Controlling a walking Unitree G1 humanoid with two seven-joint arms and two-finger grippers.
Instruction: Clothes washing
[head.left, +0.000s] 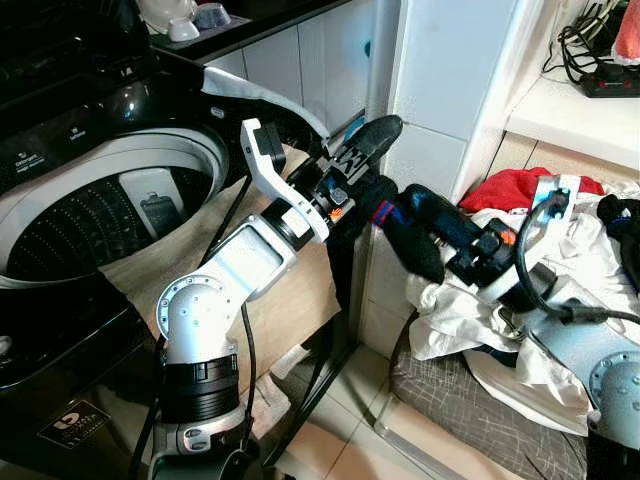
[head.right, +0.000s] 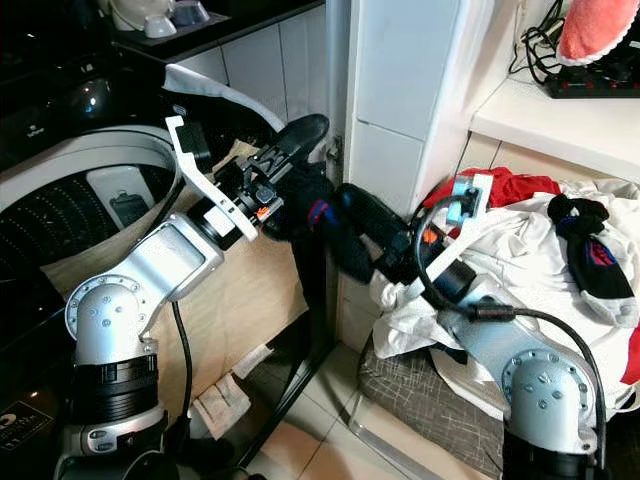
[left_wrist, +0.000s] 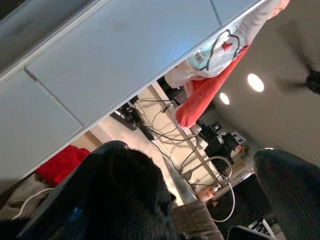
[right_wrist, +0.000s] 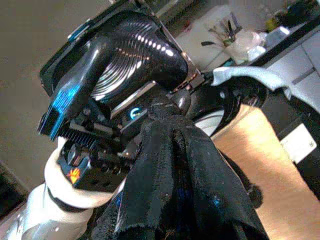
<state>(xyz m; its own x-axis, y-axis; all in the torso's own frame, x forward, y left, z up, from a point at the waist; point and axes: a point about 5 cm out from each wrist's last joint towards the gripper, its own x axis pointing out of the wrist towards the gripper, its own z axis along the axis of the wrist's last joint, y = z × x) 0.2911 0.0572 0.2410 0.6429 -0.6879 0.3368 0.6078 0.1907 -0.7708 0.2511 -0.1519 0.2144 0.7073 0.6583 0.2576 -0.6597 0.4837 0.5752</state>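
we are mid-transfer, by our reading. a dark garment (head.left: 400, 225) is stretched in the air between our two tools, above the gap between the washer (head.left: 90, 200) and the laundry pile (head.left: 560, 250). the left tool (head.left: 365, 150) has its fingers spread wide apart, with the garment's near end at only one of them; the right wrist view looks straight at that tool with the black cloth hanging from it. the right tool (head.left: 478, 243) sits at the other end of the garment, just over the pile, but cloth hides its fingers and we cannot tell whether they are pressed together or spread.

the washer's lid is up and its drum (head.left: 70, 225) lies open at our left; from here it looks dark, and we cannot make out any clothes in it. so the loading seems barely begun, or the drum's contents are hidden from us.

what is left looks like most of the job: the garment in hand must still go into the drum, and the pile holds a white shirt (head.right: 520, 245), a red piece (head.left: 515, 187) and dark socks (head.right: 590, 250). a pink cloth (head.right: 590, 30) hangs at the shelf above, apart from the pile.
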